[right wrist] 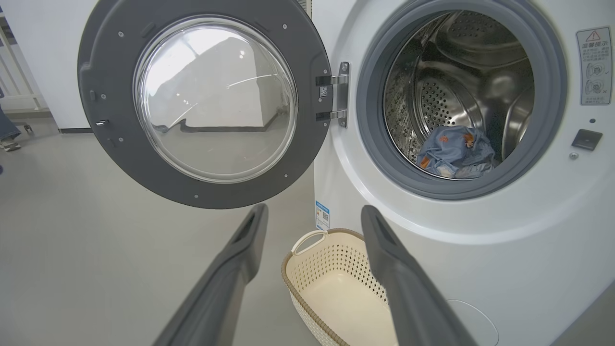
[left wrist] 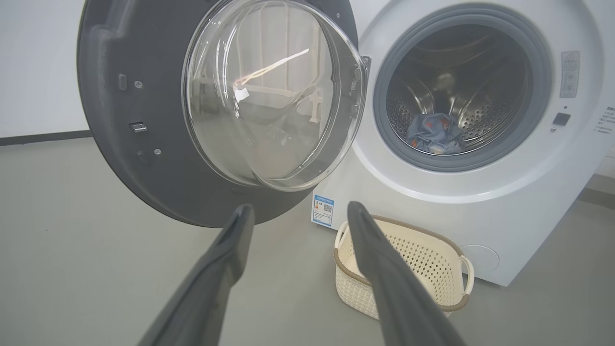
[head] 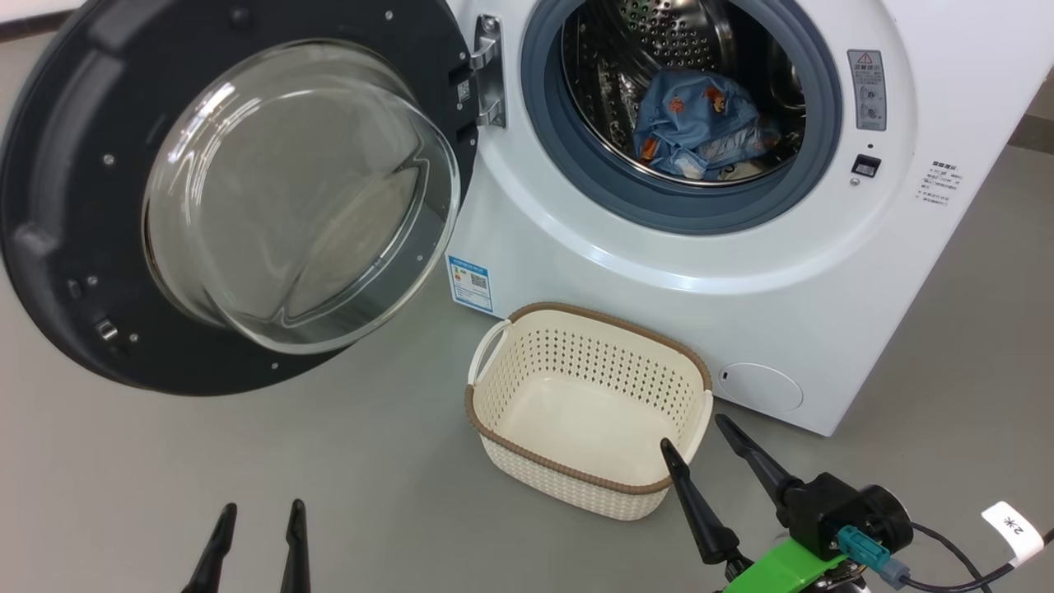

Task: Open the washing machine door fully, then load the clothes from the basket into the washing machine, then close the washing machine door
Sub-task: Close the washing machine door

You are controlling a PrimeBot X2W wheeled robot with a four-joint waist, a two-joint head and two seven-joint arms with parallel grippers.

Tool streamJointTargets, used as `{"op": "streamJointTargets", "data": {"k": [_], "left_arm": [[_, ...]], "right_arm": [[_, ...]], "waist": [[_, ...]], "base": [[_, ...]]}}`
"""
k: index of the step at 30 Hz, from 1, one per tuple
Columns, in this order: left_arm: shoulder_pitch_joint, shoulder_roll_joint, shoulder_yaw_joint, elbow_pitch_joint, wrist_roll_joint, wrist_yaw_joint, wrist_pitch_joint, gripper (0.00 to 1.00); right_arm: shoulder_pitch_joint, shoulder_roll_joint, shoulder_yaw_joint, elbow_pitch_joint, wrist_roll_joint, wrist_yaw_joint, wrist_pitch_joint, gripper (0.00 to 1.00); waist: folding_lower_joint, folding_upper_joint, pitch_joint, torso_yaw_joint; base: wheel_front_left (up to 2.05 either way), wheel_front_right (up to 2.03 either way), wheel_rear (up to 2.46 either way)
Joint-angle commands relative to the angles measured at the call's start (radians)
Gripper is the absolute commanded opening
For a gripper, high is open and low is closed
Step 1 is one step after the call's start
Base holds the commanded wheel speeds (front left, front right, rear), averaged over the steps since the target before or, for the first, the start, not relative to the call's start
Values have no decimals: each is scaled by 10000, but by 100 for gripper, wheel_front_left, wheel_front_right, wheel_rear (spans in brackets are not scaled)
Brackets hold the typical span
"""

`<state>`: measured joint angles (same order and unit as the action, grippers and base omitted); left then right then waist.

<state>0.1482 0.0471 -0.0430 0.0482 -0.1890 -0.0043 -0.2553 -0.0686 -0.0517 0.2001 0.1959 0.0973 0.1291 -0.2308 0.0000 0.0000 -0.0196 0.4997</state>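
Basket [head: 593, 354], one (clothes [head: 696, 123] in washing machine [head: 576, 247])

The washing machine door [head: 74, 206] hung wide open. The blue clothes [head: 696, 123] with orange prints lay bunched in the washing machine [head: 576, 239] drum. The cream basket [head: 494, 387] sat on the floor just before it.

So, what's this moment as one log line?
door open | clothes in washing machine | basket empty | left tool open | right tool open | next: close door
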Motion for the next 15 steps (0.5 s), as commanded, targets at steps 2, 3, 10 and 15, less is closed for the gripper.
{"op": "streamJointTargets", "data": {"k": [2,3,10,15], "left_arm": [[-213,37,316,-213,23,26,-65,100],[-221,37,321,-201,22,23,-65,100],[-229,35,327,-179,7,12,-65,100],[-233,35,329,-168,-2,8,-65,100]], "right_arm": [[-281,15,187,-248,50,16,-123,100],[-270,15,186,-256,52,16,-124,100],[-250,15,150,-286,13,16,-108,100],[-248,15,135,-289,7,16,-83,100]], "waist": [[0,0,-14,-14],[0,0,-20,-19],[0,0,-42,-33],[0,0,-58,-41]], "base": [[0,0,0],[0,0,0],[0,0,0],[0,0,0]]}}
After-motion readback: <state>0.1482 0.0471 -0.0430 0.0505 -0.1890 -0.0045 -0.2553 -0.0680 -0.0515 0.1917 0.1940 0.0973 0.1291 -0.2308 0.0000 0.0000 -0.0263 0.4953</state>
